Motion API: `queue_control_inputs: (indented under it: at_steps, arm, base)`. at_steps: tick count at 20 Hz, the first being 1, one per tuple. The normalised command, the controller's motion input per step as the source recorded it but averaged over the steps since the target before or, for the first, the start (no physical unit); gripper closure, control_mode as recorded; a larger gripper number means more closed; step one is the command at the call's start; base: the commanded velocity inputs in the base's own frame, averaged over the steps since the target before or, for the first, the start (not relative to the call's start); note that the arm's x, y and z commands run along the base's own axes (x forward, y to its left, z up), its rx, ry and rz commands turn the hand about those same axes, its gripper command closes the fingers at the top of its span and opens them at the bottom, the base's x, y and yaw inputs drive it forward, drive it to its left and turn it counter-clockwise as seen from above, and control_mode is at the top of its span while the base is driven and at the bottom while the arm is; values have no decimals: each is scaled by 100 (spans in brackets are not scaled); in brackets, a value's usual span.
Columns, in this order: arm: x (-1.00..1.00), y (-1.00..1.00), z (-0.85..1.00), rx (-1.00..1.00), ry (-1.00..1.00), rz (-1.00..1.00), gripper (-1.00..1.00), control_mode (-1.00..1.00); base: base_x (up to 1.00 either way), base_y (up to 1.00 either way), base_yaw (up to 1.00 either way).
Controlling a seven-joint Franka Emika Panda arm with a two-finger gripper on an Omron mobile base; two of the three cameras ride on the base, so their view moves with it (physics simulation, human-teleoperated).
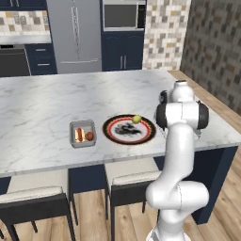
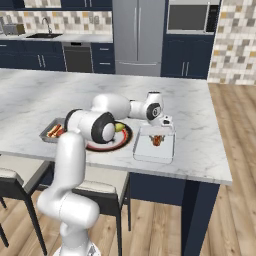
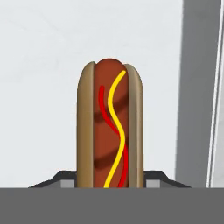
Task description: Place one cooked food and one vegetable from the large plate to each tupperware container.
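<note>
My gripper [image 2: 158, 136] is shut on the hot dog [image 3: 109, 127], a brown sausage in a bun with red and yellow stripes. It hangs low over the floor of the pale see-through tupperware container [image 2: 150, 156]; its grey wall [image 3: 197, 87] runs close beside the hot dog. The small grey container [image 1: 75, 142] holds a sausage [image 1: 78, 135] with pale, bun-like pieces beside it and the red tomato [image 1: 89, 136]. On the large white plate with a black rim and a red ring inside it lies the yellow-green ball [image 1: 136, 119], at its far edge. My arm hides part of the plate in the right base view.
All of this sits near the front edge of a white marble island counter [image 1: 56, 103]. Two stools [image 1: 35, 195] stand tucked under that edge. The counter's right end [image 2: 220, 170] lies just beyond the pale container.
</note>
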Motion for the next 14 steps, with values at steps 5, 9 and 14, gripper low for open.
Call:
queue_control_inputs:
  at_steps: [5, 9, 14]
  arm:
    - [0, -38, -3, 0, 1, 0, 100, -100]
    - [0, 0, -18, 1, 0, 0, 100, -100]
    - [0, 0, -38, 4, 0, 0, 100, -100]
  base:
    - [0, 0, 0]
    - [0, 0, 0]
    - [0, 0, 0]
